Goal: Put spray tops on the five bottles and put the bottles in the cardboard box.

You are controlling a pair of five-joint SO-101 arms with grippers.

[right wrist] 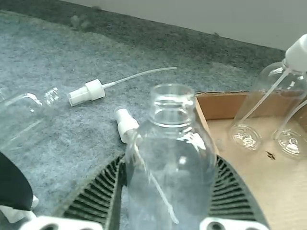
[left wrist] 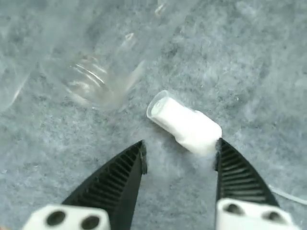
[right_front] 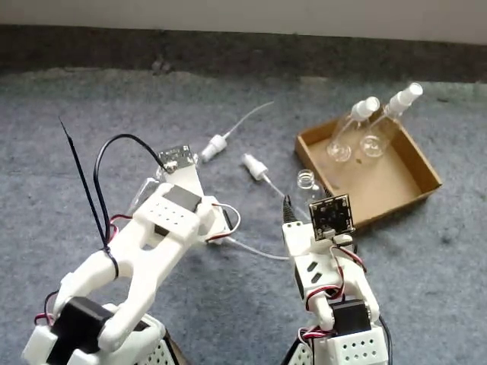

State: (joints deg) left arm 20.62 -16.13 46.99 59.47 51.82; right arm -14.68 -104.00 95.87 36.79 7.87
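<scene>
Beside the cardboard box (right_front: 396, 190), your right gripper (right wrist: 170, 165) was closed on an uncapped bottle (right wrist: 169, 120), with a jaw pressed to either side. The bottle stood upright, its long axis vertical and its open neck up. Your left gripper (left wrist: 181, 143) hung part open over the carpet (right_front: 228, 91) and held nothing. A spray top (left wrist: 184, 125) lay flat between its fingertips, touching one of them. The spray top's head pointed toward a second bottle (left wrist: 96, 79) that lay on its side close by, and its dip tube (right_front: 259, 249) trailed toward your right arm. Two loose spray tops (right_front: 215, 144) (right_front: 255, 167) lay flat on the carpet between the arms and the box, and the farther one's tube pointed away toward the box side. Inside the box, two capped bottles (right_front: 351, 129) (right_front: 389, 118) leaned with their bases toward you and their tops over the far wall.
</scene>
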